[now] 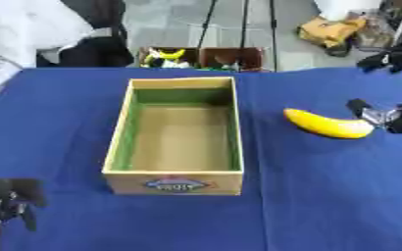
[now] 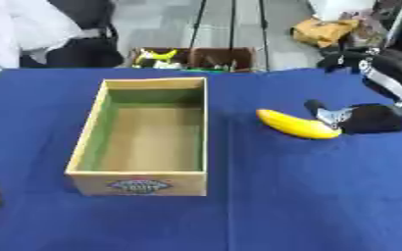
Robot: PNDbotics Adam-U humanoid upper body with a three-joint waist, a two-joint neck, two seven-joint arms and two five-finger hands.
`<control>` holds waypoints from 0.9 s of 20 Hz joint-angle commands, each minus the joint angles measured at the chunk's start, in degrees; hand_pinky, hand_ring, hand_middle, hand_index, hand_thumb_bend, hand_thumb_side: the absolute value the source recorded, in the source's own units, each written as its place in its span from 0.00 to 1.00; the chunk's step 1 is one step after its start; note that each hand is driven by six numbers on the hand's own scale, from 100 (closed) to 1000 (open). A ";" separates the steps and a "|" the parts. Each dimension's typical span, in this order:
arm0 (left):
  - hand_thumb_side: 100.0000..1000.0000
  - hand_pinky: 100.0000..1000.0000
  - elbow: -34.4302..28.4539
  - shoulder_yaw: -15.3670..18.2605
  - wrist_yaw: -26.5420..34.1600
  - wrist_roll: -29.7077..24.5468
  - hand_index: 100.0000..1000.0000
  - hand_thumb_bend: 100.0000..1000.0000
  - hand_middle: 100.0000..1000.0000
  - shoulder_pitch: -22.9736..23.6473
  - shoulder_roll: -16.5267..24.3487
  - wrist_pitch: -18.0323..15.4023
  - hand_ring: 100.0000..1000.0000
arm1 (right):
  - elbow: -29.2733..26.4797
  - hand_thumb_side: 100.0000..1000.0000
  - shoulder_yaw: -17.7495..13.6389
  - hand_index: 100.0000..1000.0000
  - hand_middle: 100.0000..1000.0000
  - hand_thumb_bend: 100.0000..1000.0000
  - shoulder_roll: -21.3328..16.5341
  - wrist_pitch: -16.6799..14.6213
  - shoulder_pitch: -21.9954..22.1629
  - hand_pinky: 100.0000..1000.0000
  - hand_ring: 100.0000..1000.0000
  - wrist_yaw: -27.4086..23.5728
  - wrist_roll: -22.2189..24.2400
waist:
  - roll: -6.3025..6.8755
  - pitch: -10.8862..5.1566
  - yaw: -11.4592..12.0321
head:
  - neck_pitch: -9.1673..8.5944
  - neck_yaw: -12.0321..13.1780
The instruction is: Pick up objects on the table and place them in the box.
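Yellow banana (image 2: 294, 124) lies on the blue table (image 2: 307, 196), right of the empty box (image 2: 140, 182); the right hand (image 2: 363, 118) touches its end, grip unclear. Left hand (image 1: 7, 203) rests lower left, fingers curled.

Counter cloth (image 1: 324, 196): you have a deep blue cloth over the whole counter; take it as your landmark.
Crates (image 1: 203, 59): just past the cloth's far edge you see two low brown crates side by side, touching, their tops open.
Crate contents (image 1: 168, 55): in the left crate you can make out something yellow and green; in the right one only small dark shapes.
Floor (image 2: 238, 24): beyond the cloth lies grey floor.
Stand legs (image 1: 243, 24): thin black legs rise from the floor behind the crates.
Orange bundle (image 2: 324, 30): on the floor past the cloth's far right corner you see a crumpled orange-brown heap.
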 commanded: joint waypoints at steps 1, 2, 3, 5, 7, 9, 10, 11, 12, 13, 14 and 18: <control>1.00 0.20 -1.12 0.40 -0.17 -0.16 0.62 0.00 0.44 -0.27 0.53 -0.09 0.46 | 0.21 0.56 -0.38 0.87 0.73 0.28 -2.12 -0.19 -1.09 0.78 0.84 0.67 -0.49 | -0.18 -1.28 -0.12 | -0.74 0.11; 1.00 0.20 -1.12 0.40 -0.17 -0.17 0.62 0.00 0.44 -0.26 0.54 -0.07 0.46 | 0.49 0.57 -0.29 0.88 0.74 0.35 -2.18 -0.28 -1.17 0.78 0.84 0.75 -0.42 | -0.19 -1.31 -0.13 | -0.75 0.11; 1.00 0.20 -1.12 0.40 -0.17 -0.19 0.62 0.00 0.44 -0.26 0.55 -0.06 0.46 | 0.79 0.59 -0.20 0.88 0.74 0.59 -2.25 -0.41 -1.23 0.78 0.85 0.82 -0.22 | -0.21 -1.34 -0.15 | -0.77 0.11; 1.00 0.20 -1.12 0.39 -0.16 -0.23 0.62 0.00 0.44 -0.27 0.57 -0.04 0.46 | 1.36 0.67 -0.13 0.88 0.74 0.65 -2.44 -0.56 -1.40 0.78 0.85 1.11 0.19 | -0.23 -1.41 -0.17 | -0.80 0.14; 1.00 0.20 -1.12 0.38 -0.14 -0.25 0.62 0.00 0.44 -0.26 0.59 -0.02 0.46 | 1.76 0.69 -0.04 0.88 0.74 0.67 -2.57 -0.64 -1.56 0.78 0.85 1.46 0.26 | -0.26 -1.46 -0.16 | -0.87 0.12; 1.00 0.20 -1.12 0.37 -0.14 -0.28 0.62 0.00 0.44 -0.26 0.60 -0.01 0.46 | 2.03 0.69 0.05 0.88 0.74 0.67 -2.71 -0.73 -1.69 0.78 0.85 1.89 0.22 | -0.27 -1.49 -0.15 | -0.94 0.12; 1.00 0.20 -1.12 0.37 -0.13 -0.28 0.62 0.00 0.44 -0.27 0.62 -0.01 0.46 | 2.24 0.68 0.17 0.88 0.75 0.67 -2.87 -0.83 -1.78 0.78 0.85 2.28 0.26 | -0.28 -1.51 -0.13 | -0.94 0.11; 1.00 0.20 -1.12 0.37 -0.12 -0.28 0.62 0.00 0.44 -0.28 0.64 -0.01 0.46 | 2.61 0.68 0.35 0.88 0.75 0.66 -3.11 -0.95 -1.91 0.78 0.85 2.72 0.36 | -0.29 -1.54 -0.13 | -0.93 0.10; 1.00 0.20 -1.12 0.35 -0.10 -0.29 0.62 0.00 0.44 -0.29 0.67 -0.01 0.46 | 3.17 0.68 0.61 0.88 0.75 0.66 -3.43 -1.17 -2.12 0.78 0.85 3.16 0.51 | -0.32 -1.58 -0.11 | -0.89 0.08; 1.00 0.20 -1.12 0.34 -0.09 -0.32 0.62 0.00 0.44 -0.29 0.69 0.00 0.46 | 3.83 0.67 0.88 0.88 0.76 0.66 -3.76 -1.45 -2.38 0.77 0.86 3.53 0.67 | -0.35 -1.61 -0.09 | -0.88 0.06; 1.00 0.20 -1.12 0.31 -0.08 -0.35 0.62 0.00 0.44 -0.29 0.71 0.01 0.46 | 4.62 0.65 1.22 0.88 0.76 0.66 -4.18 -1.83 -2.75 0.76 0.85 3.82 0.91 | -0.39 -1.64 -0.03 | -0.87 0.03; 1.00 0.20 -1.12 0.26 -0.05 -0.48 0.62 0.00 0.44 -0.26 0.86 0.01 0.46 | 7.74 0.58 2.91 0.87 0.79 0.65 -6.19 -4.34 -4.87 0.75 0.86 4.10 2.75 | -0.50 -1.82 0.33 | -0.65 -0.20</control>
